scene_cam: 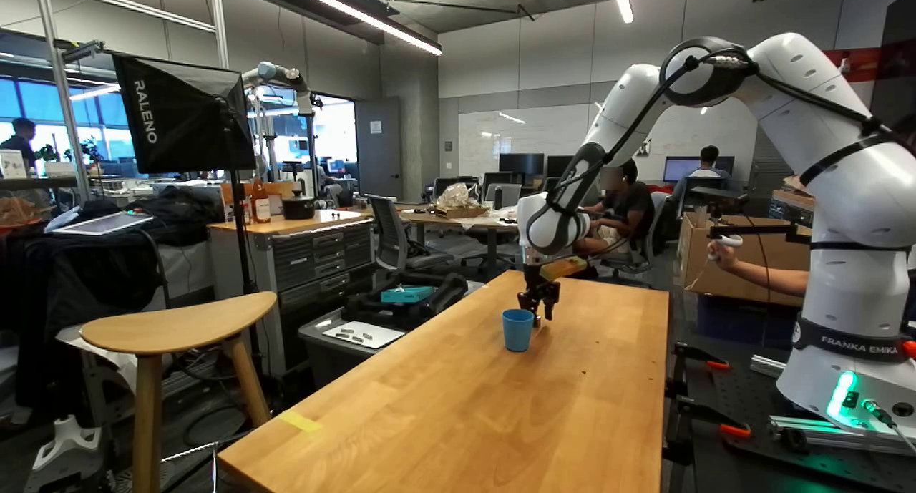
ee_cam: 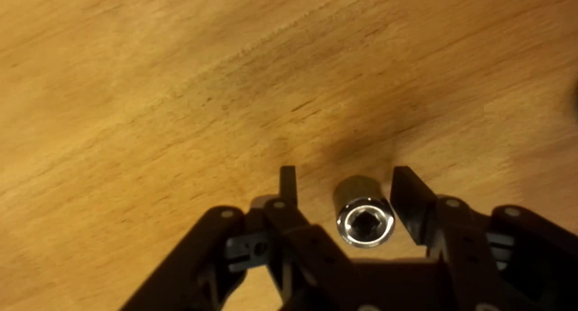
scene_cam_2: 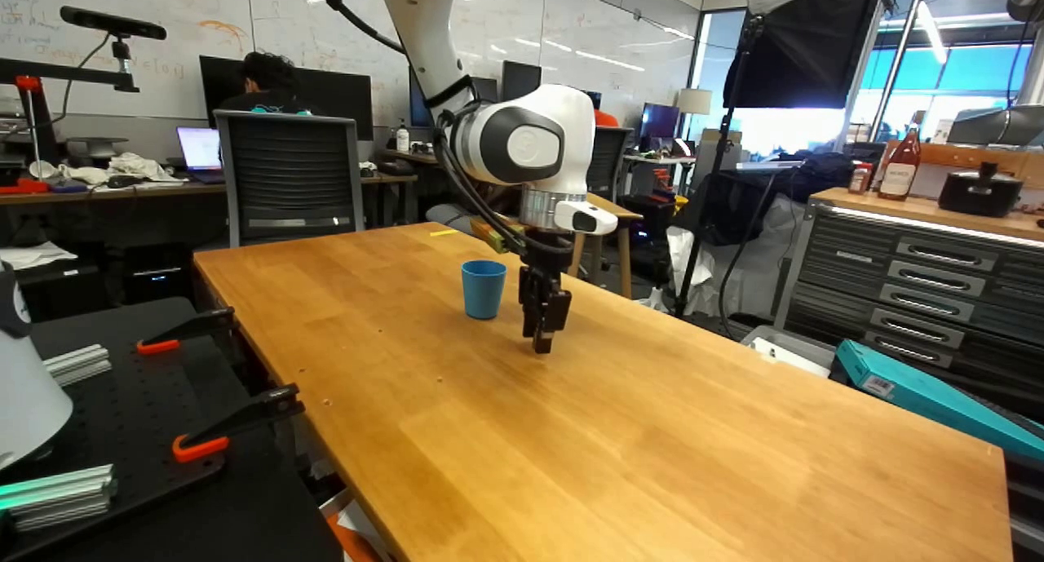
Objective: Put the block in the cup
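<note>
In the wrist view, the black two-fingered gripper (ee_cam: 343, 188) has its fingers (ee_cam: 287, 187) parted around a short, shiny, hollow-topped metal cylinder (ee_cam: 365, 220), presumably what the task calls the block. It sits close to the finger on the picture's right, contact unclear, with a plain gap to the opposite one, so the grasp is not yet made.

In an exterior view, the small blue cylindrical cup (scene_cam: 517, 330) stands upright on the long wooden table (scene_cam: 458, 407), just beside the gripper and nearer the viewpoint.

In an exterior view, the cup (scene_cam_2: 483, 291) is near the gripper but apart from it; its bottom rests on the table. The approach looks done; gripping, lifting, carrying over the cup and letting go appear left.
</note>
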You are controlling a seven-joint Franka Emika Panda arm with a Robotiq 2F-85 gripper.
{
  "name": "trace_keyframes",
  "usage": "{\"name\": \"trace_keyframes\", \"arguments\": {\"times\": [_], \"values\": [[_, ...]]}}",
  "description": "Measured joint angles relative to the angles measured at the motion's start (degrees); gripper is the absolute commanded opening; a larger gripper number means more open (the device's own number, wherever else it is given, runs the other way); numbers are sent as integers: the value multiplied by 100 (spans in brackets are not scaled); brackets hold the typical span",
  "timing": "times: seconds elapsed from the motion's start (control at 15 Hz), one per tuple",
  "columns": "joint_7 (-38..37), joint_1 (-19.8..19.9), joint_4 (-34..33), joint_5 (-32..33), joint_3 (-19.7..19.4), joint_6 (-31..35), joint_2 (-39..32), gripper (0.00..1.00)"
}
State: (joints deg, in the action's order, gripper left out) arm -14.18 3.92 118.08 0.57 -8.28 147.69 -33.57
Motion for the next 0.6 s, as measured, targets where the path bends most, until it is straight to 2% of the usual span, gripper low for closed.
{"name": "trace_keyframes", "arguments": {"times": [0.2, 0.33, 0.4, 0.47, 0.53, 0.6], "values": [[-25, 13, 0, -34, -1, 14, -40, 5], [-30, 19, 0, -42, -5, 30, -50, 0], [-32, 19, -1, -42, -10, 47, -54, 32], [-32, 19, -1, -42, -12, 63, -58, 28], [-32, 20, -1, -42, -13, 68, -60, 28], [-32, 20, -1, -42, -13, 71, -61, 33]]}}
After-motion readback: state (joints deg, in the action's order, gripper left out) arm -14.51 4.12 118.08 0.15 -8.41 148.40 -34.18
